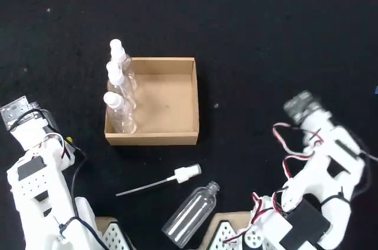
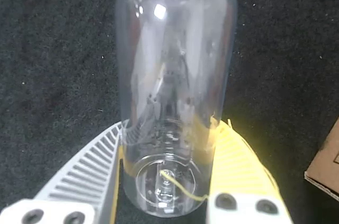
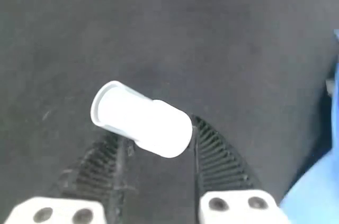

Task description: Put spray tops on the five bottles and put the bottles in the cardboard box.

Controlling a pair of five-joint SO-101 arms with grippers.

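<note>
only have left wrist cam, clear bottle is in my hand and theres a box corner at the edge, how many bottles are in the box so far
Observer: Three bottles, all already topped, stand in the cardboard box along one wall.
Operator: anything still loose
Observer: One spray top with a long tube lies on the table, apart from the box, on the arms' side.
Operator: what about the other arm
Observer: The right hand holds a white cap.

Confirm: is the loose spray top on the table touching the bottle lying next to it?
Apart. The high view shows a strip of bare black table between the head of the spray top and the neck of the bottle.
</note>
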